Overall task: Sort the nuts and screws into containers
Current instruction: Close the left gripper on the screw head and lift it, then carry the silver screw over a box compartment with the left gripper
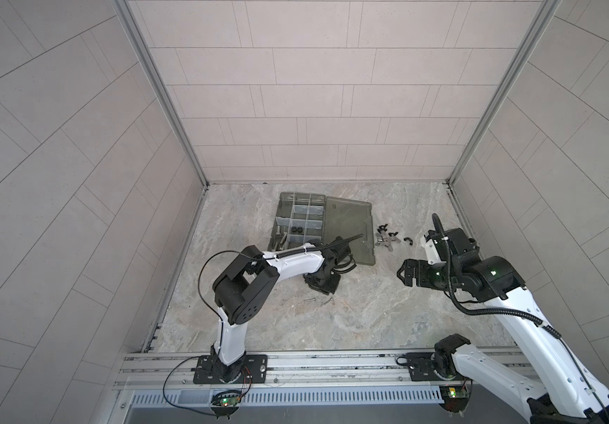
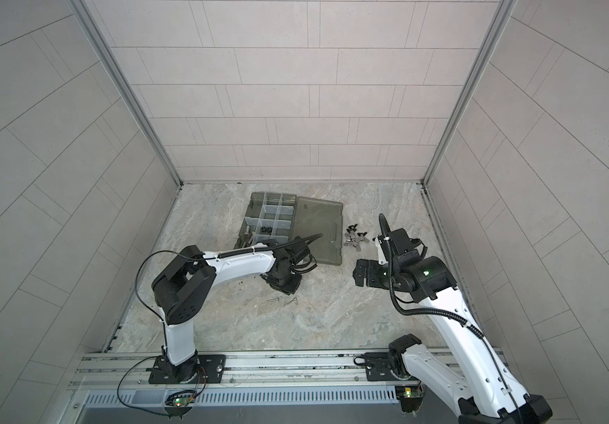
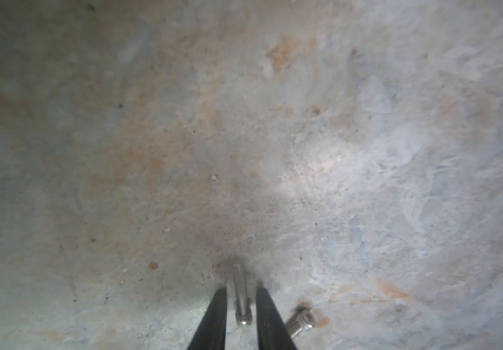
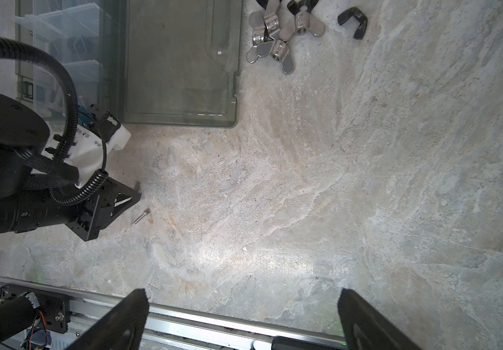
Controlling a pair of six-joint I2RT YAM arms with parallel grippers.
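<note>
From where I stand the sorting is under way but well short of done. In the organiser case (image 1: 284, 205) two black nuts (image 1: 294, 230) sit together in one of the containers (image 1: 314, 211). Some thick screws (image 1: 279, 236) lie in the long compartment beside them, and the other compartments look empty.

The left gripper (image 3: 240, 289) is down at the bench (image 3: 365, 151). Its fingers (image 3: 218, 306) have narrowed to either side of a thin screw (image 3: 241, 303), with a sliver of gap on each side, so I'd say it has not quite got hold. A second thin screw (image 3: 300, 321) lies just beside it. The right gripper (image 4: 242, 292) hangs wide open and empty over bare bench.

Beside the flat lid (image 4: 180, 60), a heap of silver wing nuts (image 4: 277, 39) and a black clip-shaped piece (image 4: 353, 21) lie loose on the bench. Left to do, as I judge it: these thin screws and very likely that heap
</note>
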